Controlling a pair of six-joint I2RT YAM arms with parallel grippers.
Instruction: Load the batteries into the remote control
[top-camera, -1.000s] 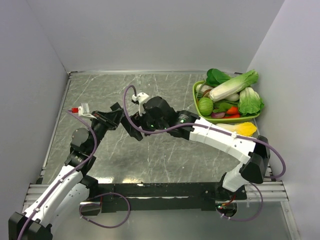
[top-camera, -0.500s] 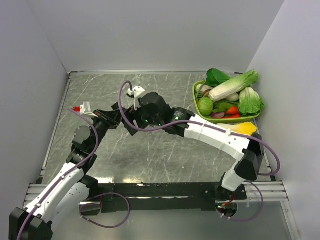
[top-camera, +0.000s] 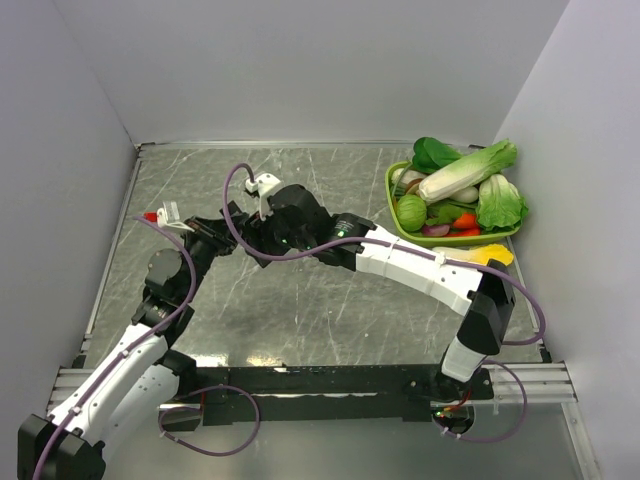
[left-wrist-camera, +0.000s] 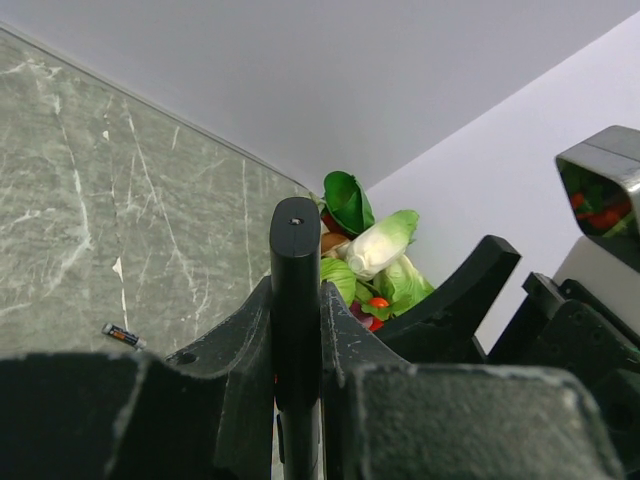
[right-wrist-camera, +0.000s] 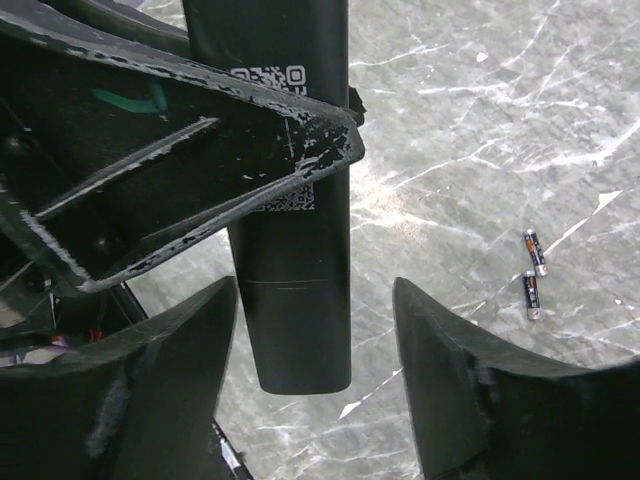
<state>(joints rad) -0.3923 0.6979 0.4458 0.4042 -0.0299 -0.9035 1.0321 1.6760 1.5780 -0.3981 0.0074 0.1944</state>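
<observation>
My left gripper (left-wrist-camera: 298, 335) is shut on the remote control (left-wrist-camera: 296, 270), a slim black bar that stands up between its jaws. In the right wrist view the remote control (right-wrist-camera: 300, 335) shows lengthwise above the marble table, back side with a QR label facing the camera. My right gripper (right-wrist-camera: 312, 300) is open, with one jaw on each side of the remote's free end and a gap on both sides. Two batteries (right-wrist-camera: 536, 252) (right-wrist-camera: 531, 294) lie side by side on the table to the right. One battery (left-wrist-camera: 124, 337) shows in the left wrist view. From above, the left gripper (top-camera: 226, 241) and right gripper (top-camera: 256, 233) meet left of centre.
A green basket (top-camera: 391, 192) piled with toy vegetables stands at the back right against the wall. White walls close the table on three sides. The right arm's long white link (top-camera: 420, 268) stretches across the middle of the table.
The right arm has swung left, bringing its gripper up to the remote held by the left gripper, and its jaws have narrowed a little. The left arm has stayed put.
</observation>
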